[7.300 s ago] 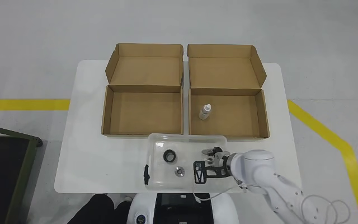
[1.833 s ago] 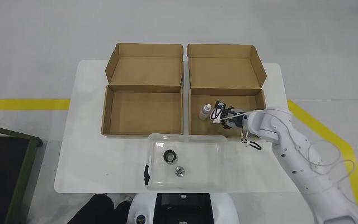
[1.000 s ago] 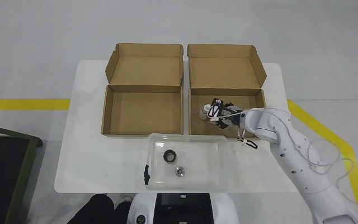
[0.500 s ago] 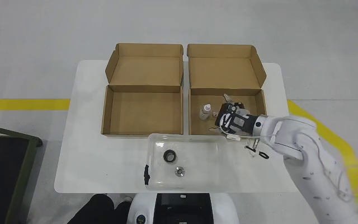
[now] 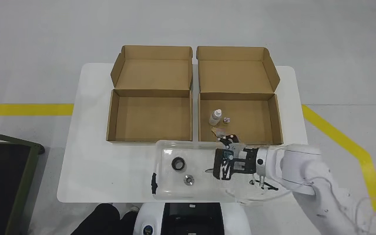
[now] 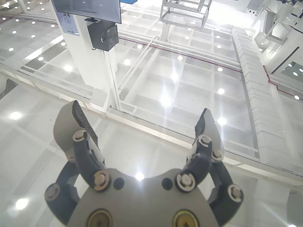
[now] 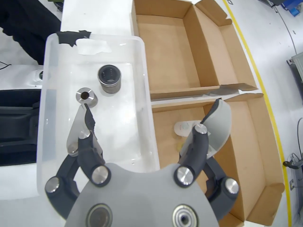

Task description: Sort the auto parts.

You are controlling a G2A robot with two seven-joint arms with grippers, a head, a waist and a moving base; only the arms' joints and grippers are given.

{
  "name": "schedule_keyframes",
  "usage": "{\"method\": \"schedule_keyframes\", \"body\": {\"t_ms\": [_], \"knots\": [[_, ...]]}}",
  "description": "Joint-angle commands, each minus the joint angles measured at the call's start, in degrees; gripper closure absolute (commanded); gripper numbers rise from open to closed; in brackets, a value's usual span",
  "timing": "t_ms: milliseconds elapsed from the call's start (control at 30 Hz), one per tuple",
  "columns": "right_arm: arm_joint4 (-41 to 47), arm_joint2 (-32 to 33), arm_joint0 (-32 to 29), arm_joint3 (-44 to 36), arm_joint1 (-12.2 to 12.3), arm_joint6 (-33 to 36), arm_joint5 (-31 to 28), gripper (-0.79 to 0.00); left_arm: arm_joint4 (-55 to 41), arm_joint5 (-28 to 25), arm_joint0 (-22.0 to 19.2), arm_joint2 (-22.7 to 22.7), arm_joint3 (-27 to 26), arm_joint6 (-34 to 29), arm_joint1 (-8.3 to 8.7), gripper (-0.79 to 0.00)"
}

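Top view: right gripper (image 5: 221,165) is seen wide open w/ nothing held, lower centre of frame, over clear bin (image 5: 176,143). Collet (image 5: 188,180) & bearing (image 5: 177,164) lie close together frame-left of it. Either could be knocked, or both pinched, if approach is off-centre.

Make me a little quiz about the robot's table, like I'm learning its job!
1. How many parts are in the clear bin? A) one B) two C) four
2. True or false: the right pincer is shut on a part.
3. Fill in: the white bottle is in the ____ cardboard box.
Key: 1. B, the dark bearing and the silver part. 2. False, it is open and holds nothing. 3. Right, the right box.
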Motion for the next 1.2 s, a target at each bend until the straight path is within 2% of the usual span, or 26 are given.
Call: {"method": "schedule_keyframes", "body": {"t_ms": [0, 133, 367, 433, 533, 700, 1000, 1167], "knots": [[-0.61, -1.39, -0.14, 0.47, -0.06, -0.06, -0.06, -0.739, 0.0, 0.0, 0.0, 0.0, 0.0, 0.0, 0.0, -0.785], [-1.75, -3.91, -0.55, 1.9, -0.16, -0.69, -0.71, -0.736, 0.0, 0.0, 0.0, 0.0, 0.0, 0.0, 0.0, -0.785], [-4.72, -6.55, -1.1, 5.09, -0.1, -1.54, -2.24, -0.686, 0.0, 0.0, 0.0, 0.0, 0.0, 0.0, 0.0, -0.785], [-5.65, -7.39, -0.78, 6.29, -0.15, -1.63, -2.45, -0.659, 0.0, 0.0, 0.0, 0.0, 0.0, 0.0, 0.0, -0.785], [-6.92, -9.0, 0.08, 8.04, -0.35, -1.91, -2.64, -0.573, 0.0, 0.0, 0.0, 0.0, 0.0, 0.0, 0.0, -0.785], [-8.61, -11.84, 1.69, 10.41, -0.81, -2.87, -2.51, -0.496, 0.0, 0.0, 0.0, 0.0, 0.0, 0.0, 0.0, -0.785], [-10.95, -16.34, 3.57, 13.47, -1.65, -5.02, -2.12, -0.474, 0.0, 0.0, 0.0, 0.0, 0.0, 0.0, 0.0, -0.785], [-11.8, -18.41, 4.26, 14.63, -2.09, -5.98, -1.65, -0.422, 0.0, 0.0, 0.0, 0.0, 0.0, 0.0, 0.0, -0.785]]}}
